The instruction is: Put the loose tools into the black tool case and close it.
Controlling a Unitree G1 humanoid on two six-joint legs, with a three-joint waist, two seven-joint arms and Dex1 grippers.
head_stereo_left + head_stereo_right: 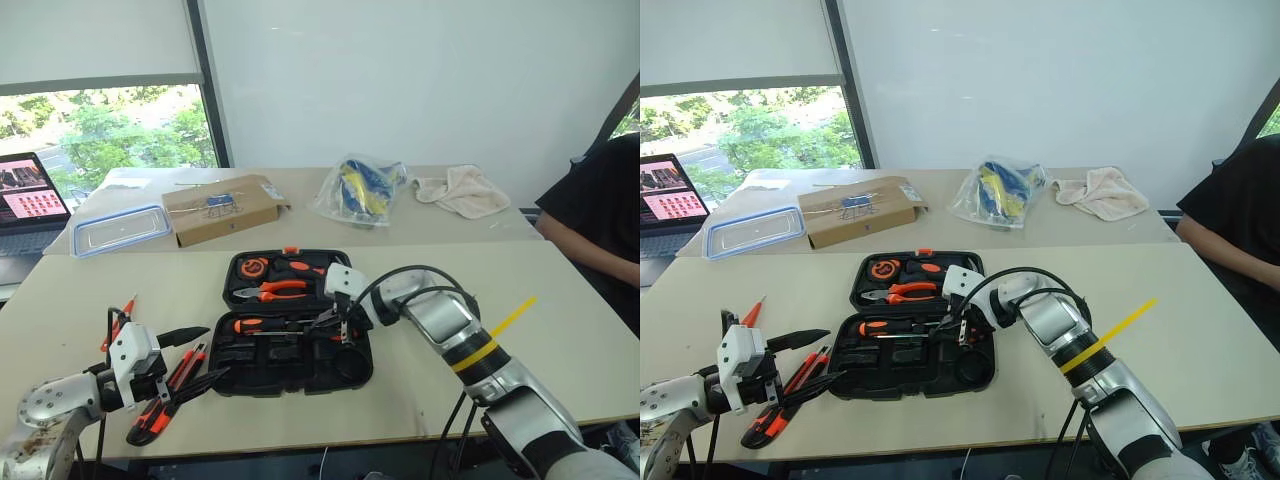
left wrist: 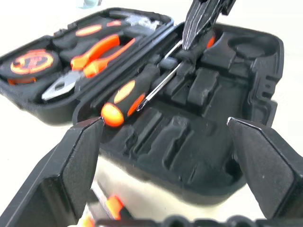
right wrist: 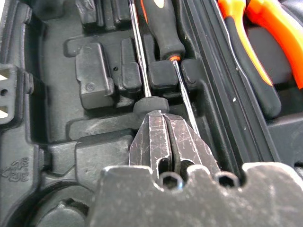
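Right wrist: screwdriver (image 3: 161,35) handle cropped.

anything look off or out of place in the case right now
Not really: in the black tool case, the orange-handled screwdriver lies along its moulded slot. The shut right claw sits at its shaft end. Loose tools lie on the table by the open left claw.

White wall (image 1: 420,80), window (image 1: 110,130) with green trees, roller blind (image 1: 90,40), beige tables (image 1: 560,300)
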